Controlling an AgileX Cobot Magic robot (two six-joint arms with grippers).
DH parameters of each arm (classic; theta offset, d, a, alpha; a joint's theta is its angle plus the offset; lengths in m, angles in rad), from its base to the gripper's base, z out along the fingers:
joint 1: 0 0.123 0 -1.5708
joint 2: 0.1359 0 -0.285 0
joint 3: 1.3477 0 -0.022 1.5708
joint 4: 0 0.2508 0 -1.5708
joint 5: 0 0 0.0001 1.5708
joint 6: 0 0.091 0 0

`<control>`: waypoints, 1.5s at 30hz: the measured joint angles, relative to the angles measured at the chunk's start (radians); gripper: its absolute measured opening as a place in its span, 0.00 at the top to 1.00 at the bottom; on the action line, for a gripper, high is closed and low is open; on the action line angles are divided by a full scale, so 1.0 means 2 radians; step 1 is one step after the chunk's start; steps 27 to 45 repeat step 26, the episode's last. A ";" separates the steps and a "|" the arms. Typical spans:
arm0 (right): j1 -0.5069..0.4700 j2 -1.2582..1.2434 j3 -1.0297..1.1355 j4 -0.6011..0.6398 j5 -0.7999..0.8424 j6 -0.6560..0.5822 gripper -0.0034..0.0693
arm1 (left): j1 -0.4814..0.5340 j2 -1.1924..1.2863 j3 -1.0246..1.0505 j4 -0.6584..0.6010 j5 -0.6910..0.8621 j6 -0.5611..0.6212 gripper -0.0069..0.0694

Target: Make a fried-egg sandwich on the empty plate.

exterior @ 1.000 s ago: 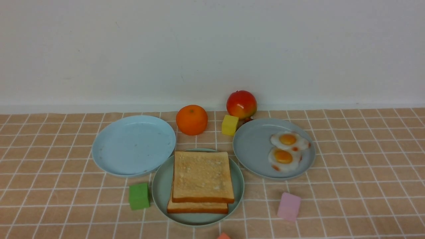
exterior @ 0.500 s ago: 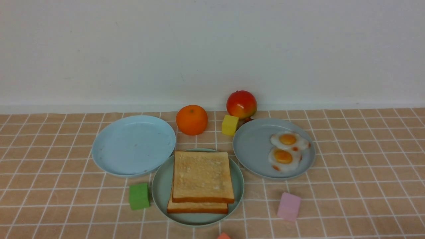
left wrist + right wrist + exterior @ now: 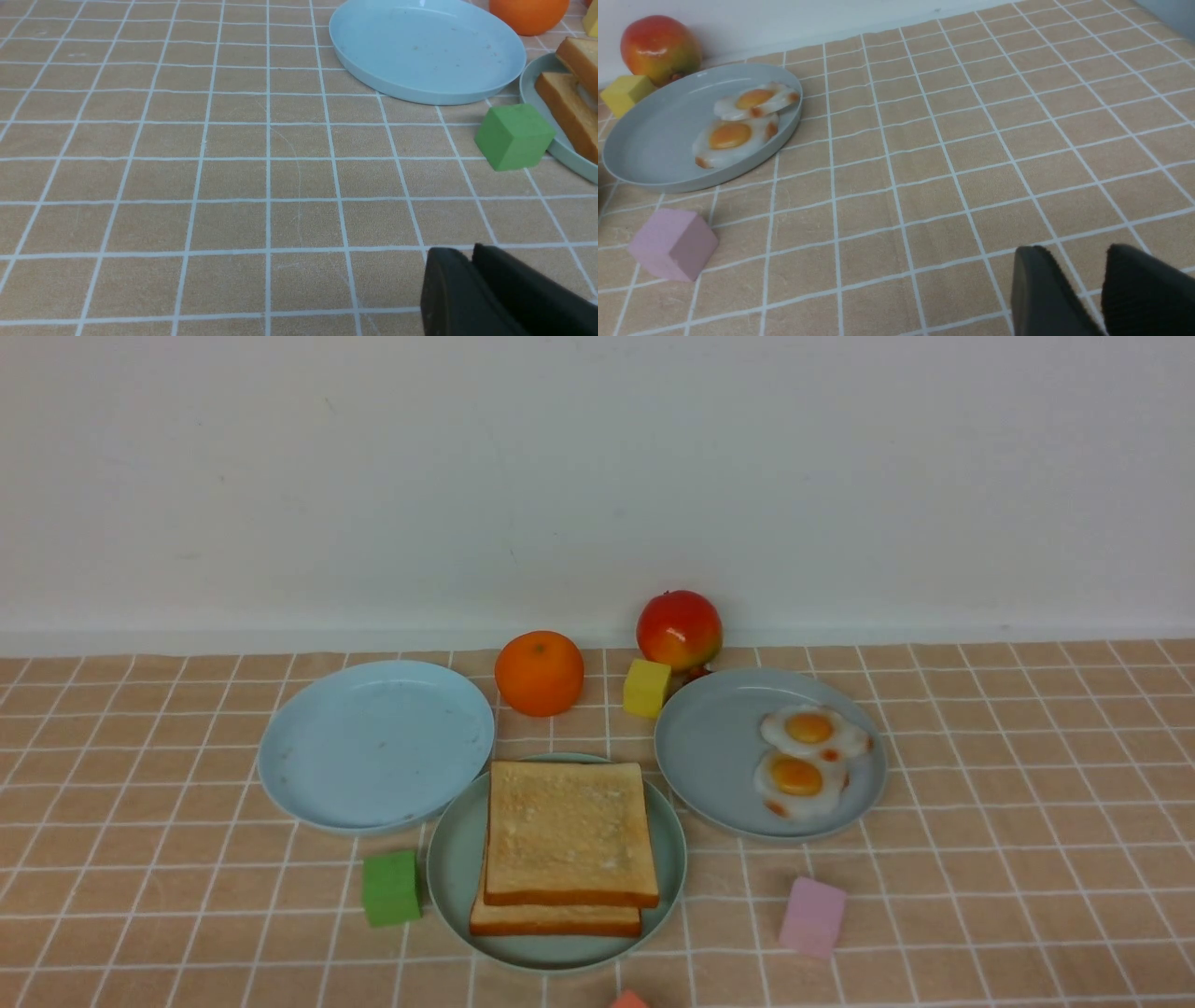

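Left gripper (image 3: 472, 261): two matte black fingers, rounded tips, smooth faces. Right gripper (image 3: 1078, 266): two matte black fingers, rounded tips, one inner pad (image 3: 1139, 289) finely ribbed. Arms outside front view.

No writing, label, brand, number or sign can be read in any view.
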 joint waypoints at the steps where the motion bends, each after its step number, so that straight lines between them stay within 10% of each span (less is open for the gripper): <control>1: 0.000 0.000 0.000 0.000 0.000 0.000 0.64 | 0.000 0.000 0.000 0.000 0.000 0.000 0.81; 45: 0.000 0.000 0.000 0.000 0.000 0.000 0.62 | 0.000 0.000 0.000 0.000 0.000 0.000 0.78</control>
